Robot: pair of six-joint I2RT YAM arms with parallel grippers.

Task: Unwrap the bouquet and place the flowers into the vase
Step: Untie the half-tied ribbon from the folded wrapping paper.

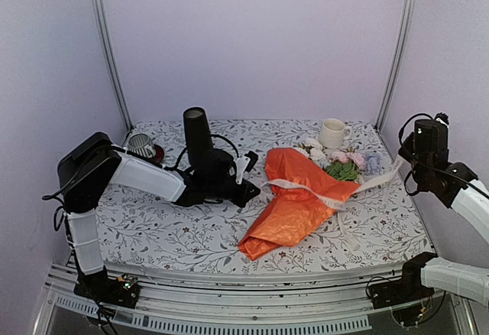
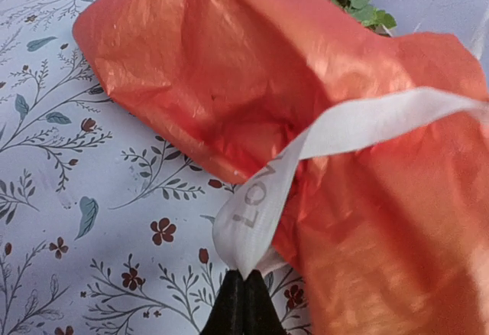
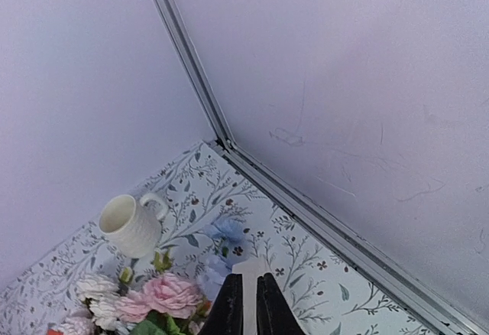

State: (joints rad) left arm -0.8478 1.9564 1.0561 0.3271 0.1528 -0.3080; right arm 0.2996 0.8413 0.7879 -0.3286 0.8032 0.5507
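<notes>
The bouquet [image 1: 294, 205] lies mid-table in its orange paper [image 2: 252, 67], with the flowers [image 1: 340, 163] spilling out at the far right end. A whitish ribbon [image 1: 306, 190] runs across the wrap and is stretched between both arms. My left gripper [image 1: 254, 190] [image 2: 244, 275] is shut on the ribbon's left end [image 2: 252, 213], low over the cloth. My right gripper [image 1: 401, 165] [image 3: 249, 278] has the ribbon's other end [image 3: 252, 268] between its fingers with a narrow gap showing; pink and blue roses [image 3: 172, 293] lie below. The black vase [image 1: 197, 132] stands upright behind the left arm.
A white mug [image 1: 332, 132] [image 3: 128, 224] stands at the back near the flowers. A small striped object on a red base [image 1: 141, 145] sits at the back left. The enclosure's walls and metal posts [image 3: 229, 140] close in the table; the right gripper is near the back right corner.
</notes>
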